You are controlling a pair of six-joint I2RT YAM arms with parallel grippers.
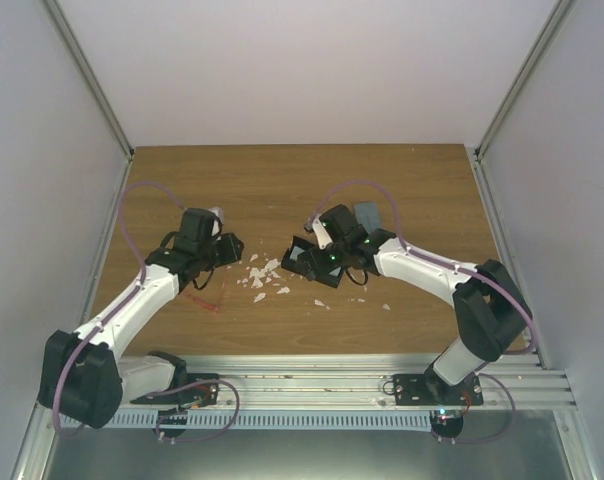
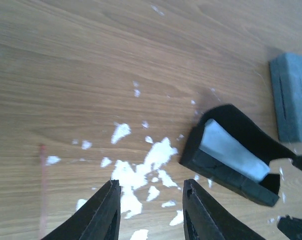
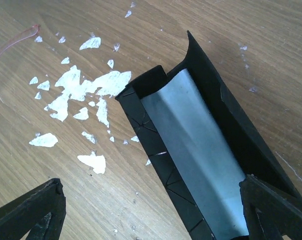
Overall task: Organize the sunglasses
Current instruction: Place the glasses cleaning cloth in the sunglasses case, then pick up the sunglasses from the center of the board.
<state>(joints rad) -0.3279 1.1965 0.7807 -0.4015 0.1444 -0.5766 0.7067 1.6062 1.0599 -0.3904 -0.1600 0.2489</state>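
An open black case (image 3: 201, 150) with a pale grey-blue lining lies on the wooden table; it also shows in the left wrist view (image 2: 231, 150) and the top view (image 1: 302, 257). My right gripper (image 3: 153, 210) is open wide over the case's near end, with one finger (image 3: 273, 207) above the lining. My left gripper (image 2: 151, 200) is open and empty over white flakes, to the left of the case. The sunglasses do not show clearly.
A blue-grey oblong case (image 2: 293, 97) with a slit lies behind the right wrist, also in the top view (image 1: 367, 214). White flakes (image 1: 262, 272) are scattered mid-table. The red-framed sunglasses lie near the left arm. Walls enclose the table on three sides.
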